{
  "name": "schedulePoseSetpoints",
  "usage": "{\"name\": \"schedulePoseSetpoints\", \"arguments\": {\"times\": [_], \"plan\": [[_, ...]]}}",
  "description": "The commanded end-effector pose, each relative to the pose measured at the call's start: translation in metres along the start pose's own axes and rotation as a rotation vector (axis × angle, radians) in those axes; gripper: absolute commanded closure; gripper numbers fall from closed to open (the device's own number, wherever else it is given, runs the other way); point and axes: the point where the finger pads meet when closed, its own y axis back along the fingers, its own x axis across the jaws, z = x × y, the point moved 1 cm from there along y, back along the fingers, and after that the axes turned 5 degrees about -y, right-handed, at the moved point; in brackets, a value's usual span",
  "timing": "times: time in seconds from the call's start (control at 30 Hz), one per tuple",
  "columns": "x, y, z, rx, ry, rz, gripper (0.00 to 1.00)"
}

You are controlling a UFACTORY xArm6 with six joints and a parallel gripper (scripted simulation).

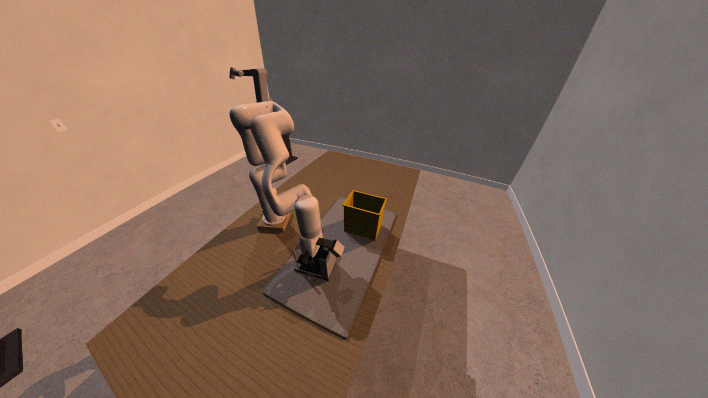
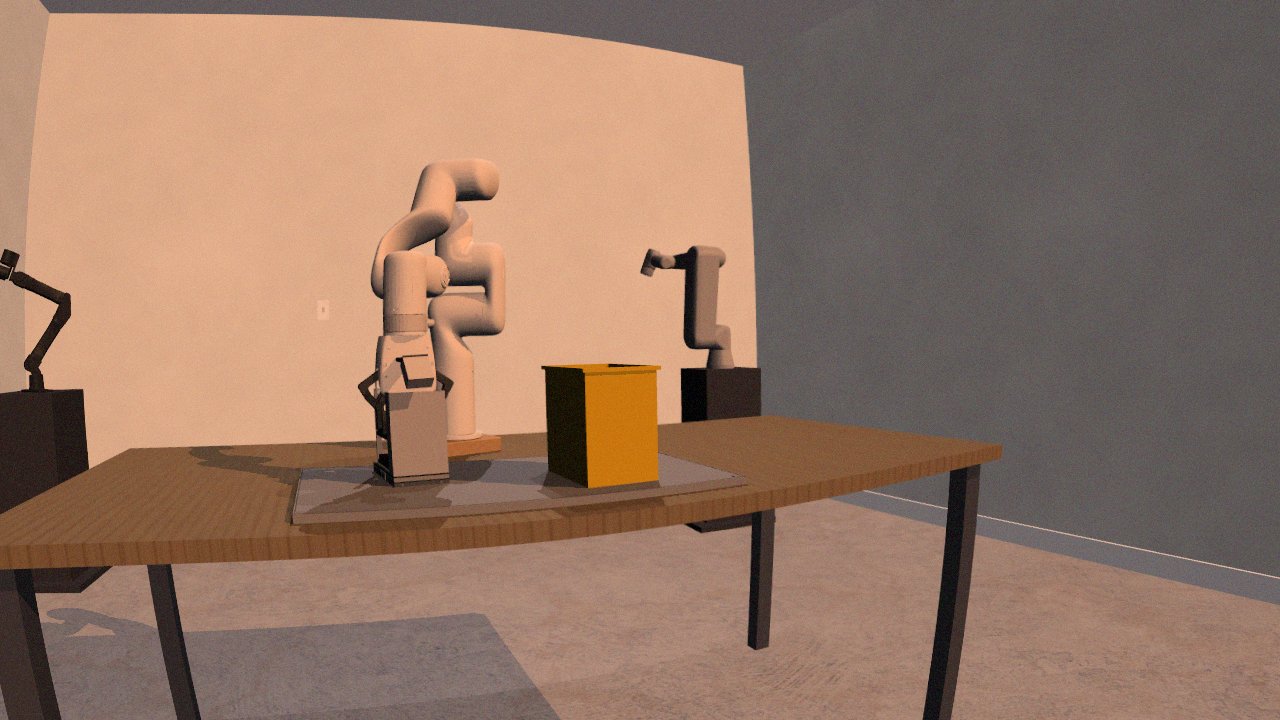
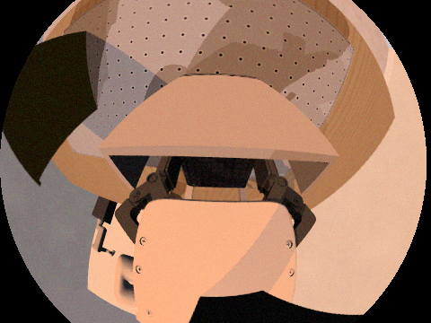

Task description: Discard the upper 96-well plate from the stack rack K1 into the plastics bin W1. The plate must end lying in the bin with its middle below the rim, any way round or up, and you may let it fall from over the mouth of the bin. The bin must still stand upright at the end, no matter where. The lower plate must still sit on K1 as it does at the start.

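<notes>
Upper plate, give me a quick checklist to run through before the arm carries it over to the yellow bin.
1. Gripper shut on the upper plate: ok.
2. Plate lifted free of the rack: cannot tell, the gripper hides the rack's top.
3. Lower plate seated on the rack: cannot tell, hidden in every view.
4. Bin upright with its mouth open: ok.
5. Way from rack to bin along the grey board: ok, nothing stands between them.
</notes>
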Motion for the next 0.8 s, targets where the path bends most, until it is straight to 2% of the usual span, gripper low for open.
{"name": "schedulePoseSetpoints", "arguments": {"times": [0.0,0.77], "plan": [[0.001,0.01,-0.001,0.004,0.0,0.002,1.0],[0.001,0.045,-0.001,0.004,0.0,0.002,1.0]]}}
